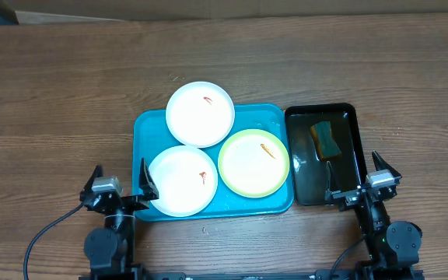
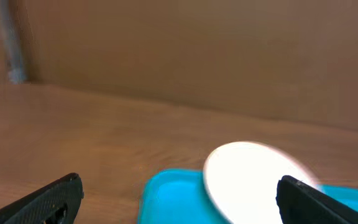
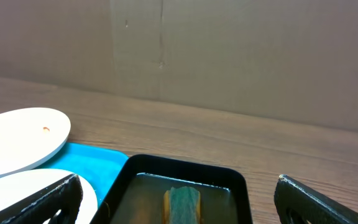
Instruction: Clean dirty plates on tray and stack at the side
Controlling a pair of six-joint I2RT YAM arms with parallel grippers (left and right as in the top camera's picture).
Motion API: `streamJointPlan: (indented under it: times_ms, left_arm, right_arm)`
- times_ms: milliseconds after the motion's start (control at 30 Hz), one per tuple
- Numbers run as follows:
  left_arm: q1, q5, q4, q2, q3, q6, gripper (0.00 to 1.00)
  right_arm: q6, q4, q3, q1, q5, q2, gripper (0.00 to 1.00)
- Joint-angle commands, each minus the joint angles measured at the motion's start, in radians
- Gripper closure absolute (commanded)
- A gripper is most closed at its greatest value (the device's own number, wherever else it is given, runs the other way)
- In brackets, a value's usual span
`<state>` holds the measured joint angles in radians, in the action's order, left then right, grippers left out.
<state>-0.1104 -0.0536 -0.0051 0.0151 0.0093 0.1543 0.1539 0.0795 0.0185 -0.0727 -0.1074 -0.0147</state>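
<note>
The turquoise tray [image 1: 150, 128] lies at the table's middle and holds three plates. One white plate [image 1: 200, 113] overhangs its far edge, and a second white plate [image 1: 182, 180] sits at the near left. A yellow-green rimmed plate [image 1: 253, 162] sits at the near right. Each shows a small red or orange smear. My left gripper [image 1: 120, 167] stands open at the tray's near left corner, its right finger by the near white plate. The left wrist view shows a white plate [image 2: 247, 180] on the tray [image 2: 173, 196], with nothing between the fingers [image 2: 61, 193]. My right gripper [image 1: 353, 163] is open and empty.
A black tray [image 1: 348, 117] stands right of the turquoise one, with a green and yellow sponge [image 1: 324, 140] lying in liquid. In the right wrist view the sponge [image 3: 183, 202] and the black rim [image 3: 179, 167] lie ahead of my open right gripper [image 3: 179, 186]. Brown table lies all round.
</note>
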Motion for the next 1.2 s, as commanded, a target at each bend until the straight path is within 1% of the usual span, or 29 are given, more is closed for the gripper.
streamJointPlan:
  times_ms: [0, 33, 133, 200, 267, 367, 467, 500, 533, 633, 700, 733, 767, 800, 833, 867, 900, 933, 967, 1000, 1033, 1067, 1133, 1167]
  left_arm:
    - [0.007, -0.201, 0.006, -0.008, 0.098, 0.075, 0.00]
    - [0.007, -0.199, -0.023, 0.001, 0.148, 0.085, 0.00]
    - [0.007, -0.199, -0.121, 0.080, 0.335, 0.058, 0.00]
    - [0.007, -0.199, -0.214, 0.185, 0.488, 0.035, 0.00]
    - [0.007, -0.211, -0.333, 0.326, 0.657, -0.002, 0.00]
    - [0.007, -0.261, -0.600, 0.604, 0.962, -0.082, 0.00]
    - [0.007, -0.280, -0.895, 0.872, 1.258, -0.099, 0.00]
    - [0.007, -0.280, -1.053, 1.020, 1.422, -0.099, 0.00]
    - [0.007, -0.280, -1.118, 1.091, 1.496, -0.099, 0.00]
    - [0.007, -0.296, -1.221, 1.264, 1.641, -0.082, 0.00]
    - [0.007, -0.357, -1.299, 1.357, 1.688, -0.067, 0.00]
    - [0.007, -0.404, -1.303, 1.397, 1.695, -0.065, 0.00]
    - [0.007, -0.445, -1.304, 1.433, 1.694, -0.065, 0.03]
    - [0.008, -0.463, -1.309, 1.472, 1.691, -0.066, 0.18]
    - [0.011, -0.462, -1.316, 1.502, 1.689, -0.064, 0.22]
    - [0.014, -0.459, -1.328, 1.541, 1.685, -0.053, 0.17]
    - [0.018, -0.445, -1.344, 1.578, 1.682, -0.035, 0.20]
    - [0.021, -0.423, -1.354, 1.604, 1.678, -0.019, 0.39]
    - [0.028, -0.390, -1.360, 1.633, 1.671, -0.006, 0.74]
    - [0.037, -0.352, -1.357, 1.654, 1.658, 0.013, 0.91]
    - [0.048, -0.308, -1.344, 1.673, 1.639, 0.039, 0.95]
    - [0.061, -0.270, -1.324, 1.685, 1.618, 0.064, 0.95]
    - [0.093, -0.202, -1.247, 1.705, 1.551, 0.119, 0.94]
    - [0.111, -0.187, -1.198, 1.713, 1.511, 0.137, 0.90]
  right_arm:
    - [0.000, -0.004, -0.011, 0.001, 0.001, 0.012, 0.00]
    - [0.000, -0.004, -0.011, 0.001, 0.001, 0.012, 0.00]
    - [0.000, -0.004, -0.011, 0.001, 0.001, 0.012, 0.00]
    - [0.000, -0.004, -0.011, 0.001, 0.001, 0.012, 0.00]
    - [0.000, -0.004, -0.011, 0.001, 0.001, 0.012, 0.00]
    - [0.000, -0.004, -0.011, 0.001, 0.001, 0.012, 0.00]
    - [0.000, -0.004, -0.011, 0.001, 0.001, 0.012, 0.00]
    - [0.000, -0.004, -0.011, 0.001, 0.001, 0.012, 0.00]
    - [0.000, -0.004, -0.011, 0.001, 0.001, 0.012, 0.00]
    - [0.000, -0.004, -0.011, 0.001, 0.001, 0.012, 0.00]
    - [0.000, -0.004, -0.011, 0.001, 0.001, 0.012, 0.00]
    - [0.000, -0.004, -0.011, 0.001, 0.001, 0.012, 0.00]
    - [0.000, -0.004, -0.011, 0.001, 0.001, 0.012, 0.00]
    - [0.000, -0.004, -0.011, 0.001, 0.001, 0.012, 0.00]
    - [0.000, -0.004, -0.011, 0.001, 0.001, 0.012, 0.00]
    - [0.000, -0.004, -0.011, 0.001, 0.001, 0.012, 0.00]
    - [0.000, -0.004, -0.011, 0.001, 0.001, 0.012, 0.00]
    - [0.000, -0.004, -0.011, 0.001, 0.001, 0.012, 0.00]
    - [0.000, -0.004, -0.011, 0.001, 0.001, 0.012, 0.00]
    - [0.000, -0.004, -0.011, 0.001, 0.001, 0.012, 0.00]
    - [0.000, -0.004, -0.011, 0.001, 0.001, 0.012, 0.00]
    - [0.000, -0.004, -0.011, 0.001, 0.001, 0.012, 0.00]
    - [0.000, -0.004, -0.011, 0.001, 0.001, 0.012, 0.00]
    - [0.000, -0.004, -0.011, 0.001, 0.001, 0.012, 0.00]
